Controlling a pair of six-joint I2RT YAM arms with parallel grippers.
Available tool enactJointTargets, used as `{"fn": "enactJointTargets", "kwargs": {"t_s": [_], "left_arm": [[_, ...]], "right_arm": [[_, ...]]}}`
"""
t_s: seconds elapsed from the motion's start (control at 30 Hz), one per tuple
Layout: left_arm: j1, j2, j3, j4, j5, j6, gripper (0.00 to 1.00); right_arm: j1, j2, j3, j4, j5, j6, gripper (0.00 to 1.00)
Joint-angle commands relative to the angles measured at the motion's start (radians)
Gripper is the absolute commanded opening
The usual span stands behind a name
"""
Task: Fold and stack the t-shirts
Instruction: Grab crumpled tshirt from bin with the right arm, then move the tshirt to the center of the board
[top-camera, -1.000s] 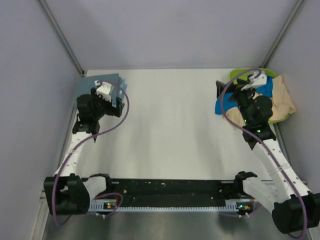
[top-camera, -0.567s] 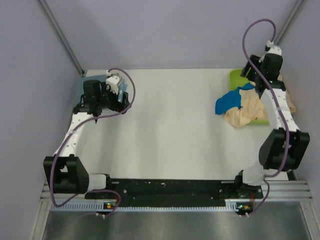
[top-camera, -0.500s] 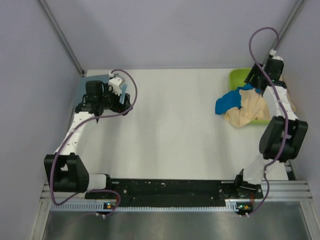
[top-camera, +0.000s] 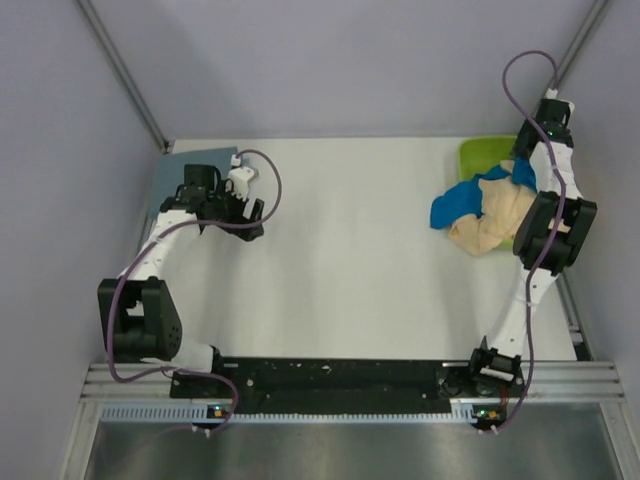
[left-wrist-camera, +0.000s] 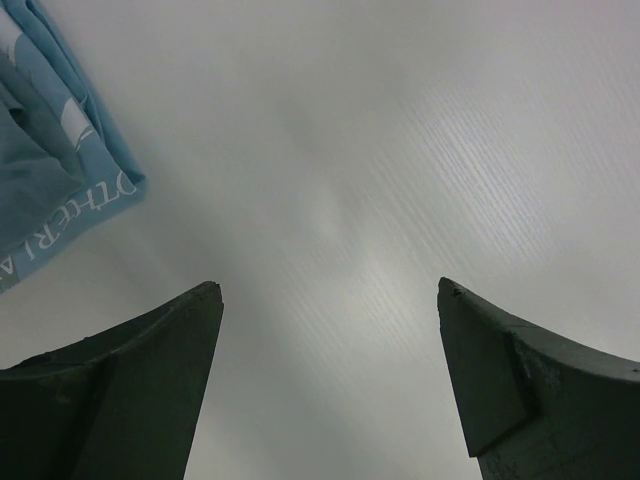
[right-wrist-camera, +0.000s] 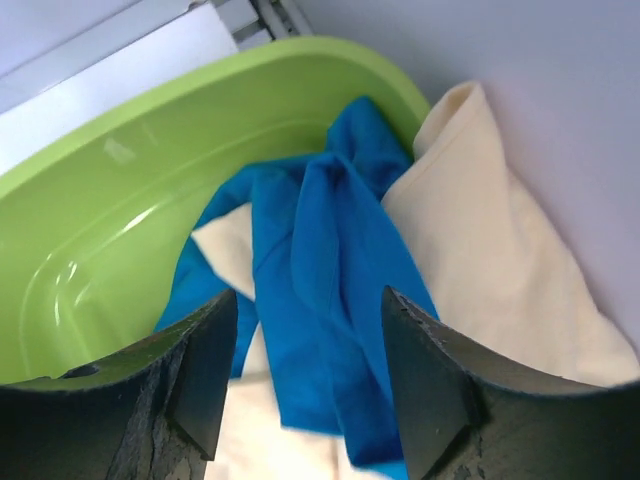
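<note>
Right gripper (right-wrist-camera: 308, 305) spread over blue shirt (right-wrist-camera: 330, 240) in green tub (right-wrist-camera: 110, 190). Left gripper (left-wrist-camera: 328, 290) spread far from tub, beside folded grey-blue shirt (left-wrist-camera: 45, 170).

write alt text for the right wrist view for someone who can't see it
A bright blue t-shirt spills over the rim of a lime-green tub, tangled with a cream t-shirt. The right pincer, dark, open and holding nothing, frames the bottom edge.
</note>
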Motion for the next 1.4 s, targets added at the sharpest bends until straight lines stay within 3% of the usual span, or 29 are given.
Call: {"fn": "enactJointTargets", "kwargs": {"t_s": [0.0,0.1,0.17,0.27,0.3,0.33,0.53,0.8,0.9,1.0,1.1,1.23,1.37], "left_arm": [[0.002,0.026,0.070,-0.040,-0.031,0.055,0.92],[0.000,0.053,0.087,-0.054,-0.026,0.059,0.92],[0.000,0.065,0.094,-0.063,-0.023,0.062,0.92],[0.000,0.072,0.108,-0.075,-0.034,0.066,0.92],[0.000,0.075,0.111,-0.075,-0.045,0.062,0.93],[-0.001,0.078,0.113,-0.072,-0.056,0.057,0.99],[0.002,0.098,0.117,-0.071,-0.073,0.052,0.99],[0.002,0.069,0.108,-0.060,-0.066,0.049,0.99],[0.002,0.014,0.078,-0.042,-0.066,0.056,0.99],[0.003,-0.037,0.053,-0.028,-0.085,0.066,0.99],[0.003,-0.072,0.042,-0.018,-0.102,0.069,0.99],[0.007,-0.125,0.032,-0.006,-0.106,0.062,0.99],[0.023,-0.168,0.009,0.032,-0.155,0.042,0.99]], "right_arm": [[-0.008,0.108,0.138,-0.060,0.073,-0.064,0.58],[-0.010,0.150,0.198,-0.105,0.111,-0.079,0.59],[-0.010,0.161,0.208,-0.105,0.128,-0.107,0.49],[-0.010,0.161,0.225,-0.107,0.144,-0.151,0.09],[-0.010,0.151,0.225,-0.107,0.148,-0.156,0.00],[-0.010,0.123,0.219,-0.105,0.159,-0.156,0.00],[0.001,-0.057,0.194,-0.101,0.156,-0.162,0.00],[0.082,-0.417,0.140,0.004,0.147,-0.230,0.00],[0.090,-0.564,0.082,0.105,0.008,-0.225,0.00],[0.122,-0.730,-0.005,0.299,-0.325,-0.231,0.00],[0.212,-0.819,-0.053,0.450,-0.497,-0.190,0.00],[0.285,-0.803,0.071,0.667,-0.877,0.116,0.00],[0.416,-0.732,0.258,0.875,-1.028,0.390,0.00]]}}
